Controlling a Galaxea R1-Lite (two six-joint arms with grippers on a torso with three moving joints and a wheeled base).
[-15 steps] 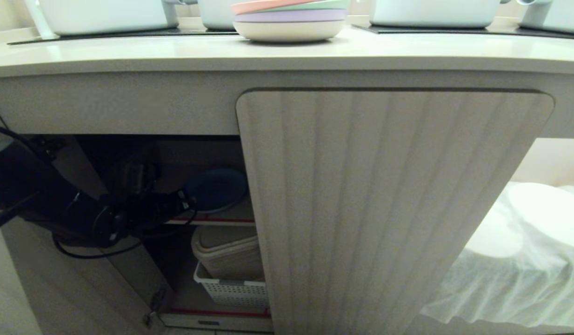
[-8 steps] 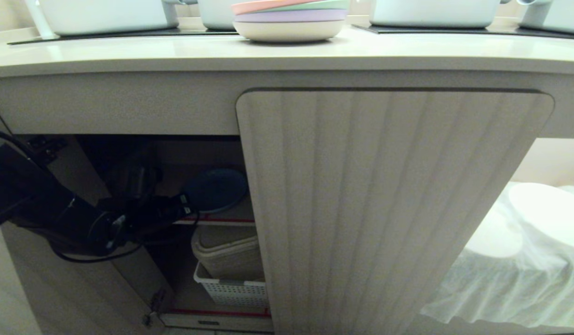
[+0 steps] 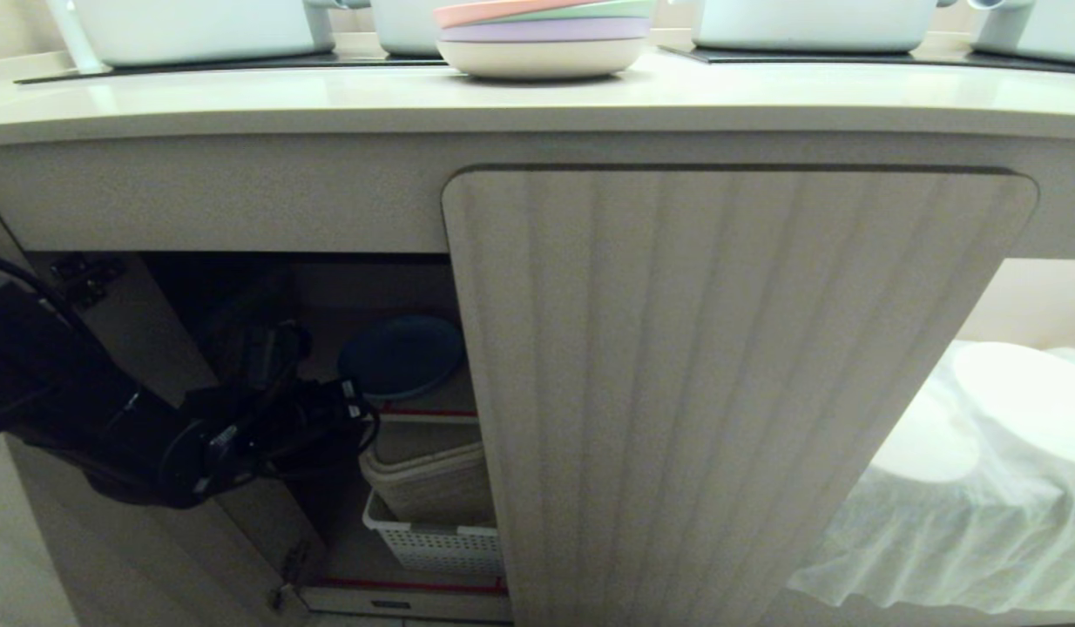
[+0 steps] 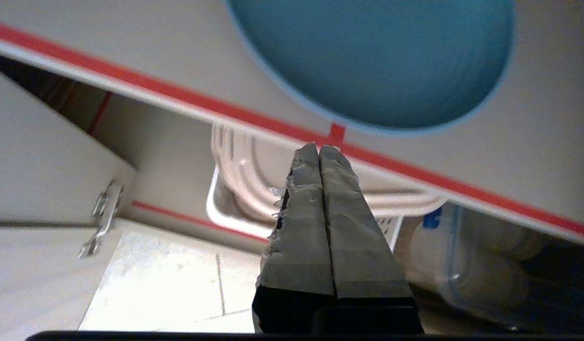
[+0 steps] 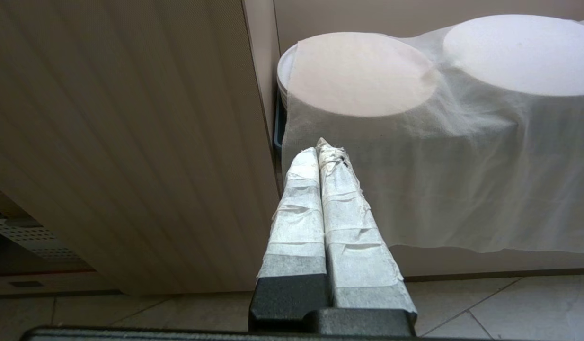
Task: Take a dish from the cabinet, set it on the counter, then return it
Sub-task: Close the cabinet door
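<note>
The left claw [image 4: 319,150] is seen pressed tight shut with nothing in it, just in front of the red edge of the shelf [image 4: 533,142] inside the open cabinet [image 3: 241,209]. The blue dish [image 4: 372,61] is found lying flat on that shelf, just past the claw tips and not touched. It cannot be told how far along the task is — the dish is in the cabinet, not on the counter [image 3: 328,100] — and the right claw [image 5: 322,150] is kept shut and empty by the closed door [image 3: 729,383].
</note>
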